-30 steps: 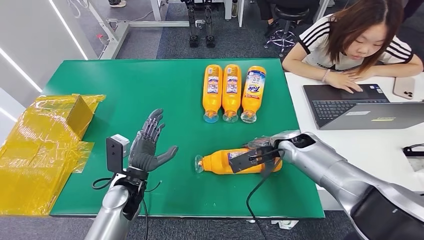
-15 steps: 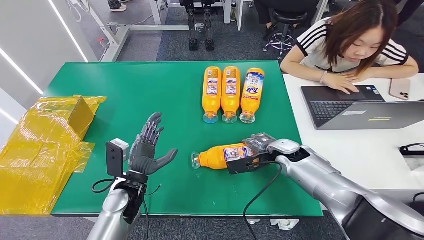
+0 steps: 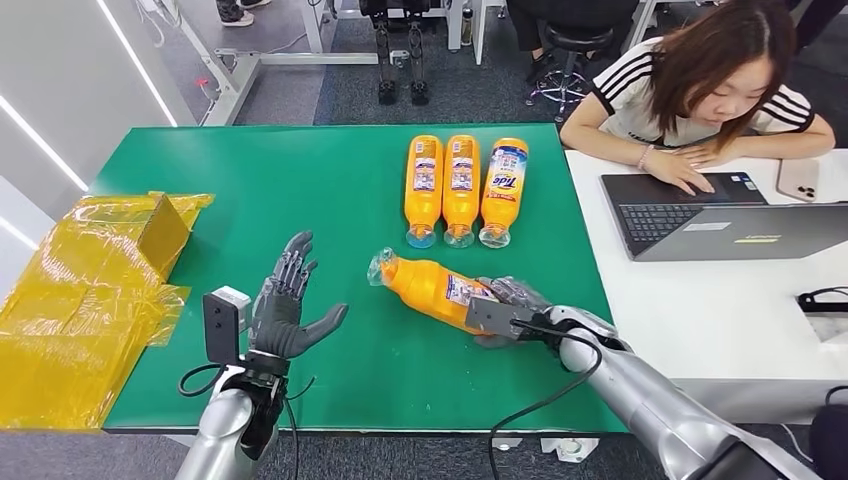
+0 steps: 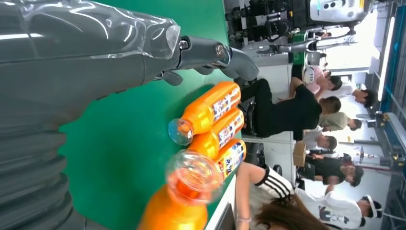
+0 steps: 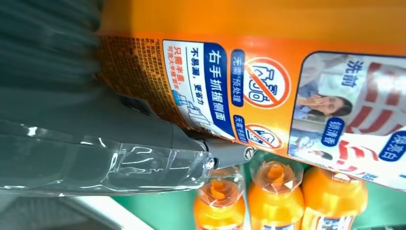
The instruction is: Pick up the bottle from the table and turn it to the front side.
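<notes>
We find the right hand [image 3: 508, 305] closed around the lower body of the bottle [image 3: 432, 287], fingers [image 3: 517, 290] wrapped over the orange plastic near its base, right of centre in the head view. The bottle is tilted, its clear cap [image 3: 380, 266] pointing toward the upper left of the frame and apparently raised off the green table [image 3: 300, 180]. In the right wrist view a finger [image 5: 143, 139] presses against the back label [image 5: 210, 91] — the printed warning side faces that camera, so we judge the turn to the front is not yet complete.

The left hand [image 3: 285, 305] stands upright at the lower left of the frame, fingers spread, holding nothing, well apart from the bottle.

Risks, as we judge them: the grip sits at one end of a smooth bottle, so the capped end could sag or the body slip during rotation. A swing toward the top of the frame could strike the three bottles [image 3: 462, 188] lying side by side at upper centre — the held bottle's cap is already near their caps. A person [image 3: 700, 90] works at a laptop [image 3: 700, 205] at the upper right, beside the table's edge.
</notes>
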`<action>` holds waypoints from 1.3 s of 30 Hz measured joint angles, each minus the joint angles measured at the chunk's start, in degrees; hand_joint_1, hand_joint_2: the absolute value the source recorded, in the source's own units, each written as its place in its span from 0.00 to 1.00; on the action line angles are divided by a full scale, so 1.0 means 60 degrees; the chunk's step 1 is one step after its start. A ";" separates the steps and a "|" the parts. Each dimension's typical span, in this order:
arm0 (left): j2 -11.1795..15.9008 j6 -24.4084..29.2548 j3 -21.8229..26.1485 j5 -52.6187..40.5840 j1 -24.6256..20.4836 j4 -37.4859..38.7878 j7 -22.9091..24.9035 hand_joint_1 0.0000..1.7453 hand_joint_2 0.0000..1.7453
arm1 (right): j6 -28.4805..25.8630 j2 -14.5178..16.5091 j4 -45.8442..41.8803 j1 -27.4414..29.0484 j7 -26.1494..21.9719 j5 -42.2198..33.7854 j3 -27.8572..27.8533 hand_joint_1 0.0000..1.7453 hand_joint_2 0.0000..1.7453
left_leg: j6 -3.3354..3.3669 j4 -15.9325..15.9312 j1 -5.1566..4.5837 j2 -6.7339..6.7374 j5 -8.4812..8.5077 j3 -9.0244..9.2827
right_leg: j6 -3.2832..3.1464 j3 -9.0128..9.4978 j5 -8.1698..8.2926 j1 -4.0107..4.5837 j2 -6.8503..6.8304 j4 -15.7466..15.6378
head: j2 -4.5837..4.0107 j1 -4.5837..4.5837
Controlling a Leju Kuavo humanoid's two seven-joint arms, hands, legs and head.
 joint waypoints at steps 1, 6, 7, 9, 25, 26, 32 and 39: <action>0.0005 0.0006 0.0000 -0.0010 -0.0003 -0.0003 0.0001 0.00 1.00 | -0.0121 -0.0007 -0.0224 0.0274 -0.0130 -0.0222 -0.0322 1.00 1.00 | 0.0001 0.0001 0.0000 -0.0008 0.0002 -0.0008 | 0.0001 -0.0005 -0.0001 0.0000 -0.0009 0.0000 | 0.0000 0.0002; 0.0074 0.0127 0.0000 0.0055 -0.0023 0.0000 -0.0102 0.00 1.00 | -0.0921 0.0090 -0.2613 0.2835 -0.0950 -0.1206 -0.2598 1.00 1.00 | 0.0004 0.0002 -0.0001 -0.0086 0.0008 -0.0100 | 0.0008 -0.0066 -0.0014 0.0003 -0.0081 0.0004 | 0.0000 0.0002; 0.0090 0.0161 0.0000 0.0075 -0.0022 0.0001 -0.0114 0.00 1.00 | -0.1048 0.0181 -0.3189 0.3408 -0.1037 -0.1210 -0.3099 1.00 1.00 | 0.0004 0.0002 -0.0001 -0.0092 0.0008 -0.0120 | 0.0009 -0.0084 -0.0018 0.0002 -0.0085 0.0006 | 0.0000 0.0000; 0.0122 0.0208 -0.0002 0.0091 -0.0020 0.0001 -0.0107 0.00 1.00 | -0.1298 0.0447 -0.4150 0.4384 -0.1106 -0.0990 -0.3994 1.00 1.00 | 0.0002 0.0000 -0.0001 -0.0095 0.0006 -0.0154 | 0.0011 -0.0118 -0.0024 0.0002 -0.0087 0.0008 | 0.0000 0.0000; 0.0062 -0.2077 -0.0199 0.0409 -0.1707 0.0452 0.1151 0.00 1.00 | -0.1414 0.2442 -0.5785 0.4368 -0.1534 -0.0469 -0.6590 1.00 1.00 | 0.0007 0.0003 -0.0007 -0.0043 0.0040 -0.0200 | 0.0007 -0.0186 0.0017 -0.0001 -0.0043 0.0013 | 0.0000 -0.0001; 0.0039 -0.2227 -0.0224 0.0498 -0.1919 0.0544 0.1231 0.00 1.00 | -0.1342 0.2544 -0.5728 0.4162 -0.1488 -0.0476 -0.6562 1.00 1.00 | 0.0006 0.0003 -0.0006 -0.0043 0.0042 -0.0200 | 0.0007 -0.0186 0.0018 -0.0001 -0.0043 0.0014 | 0.0000 0.0000; -0.0108 -0.3003 -0.0280 0.1153 -0.2884 0.0995 0.1733 0.00 1.00 | -0.1143 0.3021 -0.5217 0.3251 -0.1281 -0.0380 -0.6156 1.00 1.00 | 0.0003 0.0003 -0.0005 -0.0045 0.0046 -0.0203 | 0.0007 -0.0190 0.0019 -0.0001 -0.0043 0.0020 | 0.0000 0.0001; -0.0176 -0.3592 -0.0275 0.1824 -0.3694 0.1472 0.2137 0.00 1.00 | -0.1608 0.3280 -0.4305 0.2720 -0.1076 0.0199 -0.5655 1.00 1.00 | 0.0003 0.0003 -0.0006 -0.0049 0.0046 -0.0220 | 0.0007 -0.0202 0.0018 -0.0001 -0.0047 0.0020 | 0.0000 0.0000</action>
